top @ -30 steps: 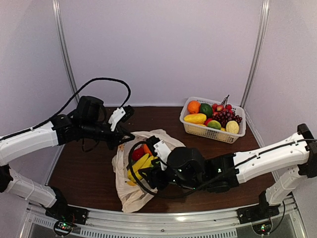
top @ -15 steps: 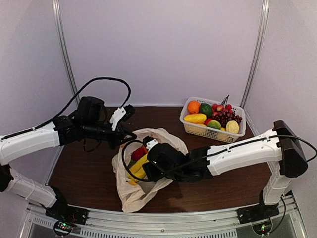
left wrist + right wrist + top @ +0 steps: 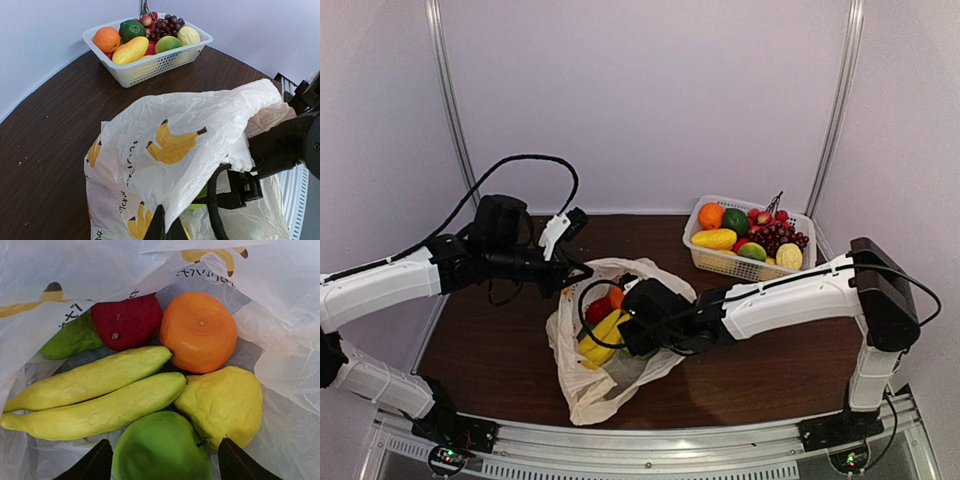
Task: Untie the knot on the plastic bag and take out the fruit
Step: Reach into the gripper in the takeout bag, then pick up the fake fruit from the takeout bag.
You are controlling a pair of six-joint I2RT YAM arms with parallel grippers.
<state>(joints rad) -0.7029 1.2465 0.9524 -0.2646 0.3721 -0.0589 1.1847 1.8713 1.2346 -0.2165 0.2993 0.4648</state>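
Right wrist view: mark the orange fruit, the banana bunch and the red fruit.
orange fruit [image 3: 199, 332], right wrist view, middle of its top.
banana bunch [image 3: 110, 407], right wrist view, middle of the lower banana.
red fruit [image 3: 127, 320], right wrist view, centre of its visible side.

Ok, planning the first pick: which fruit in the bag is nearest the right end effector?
The light green apple, sitting between the right end effector's open fingers; the rest lie farther in.
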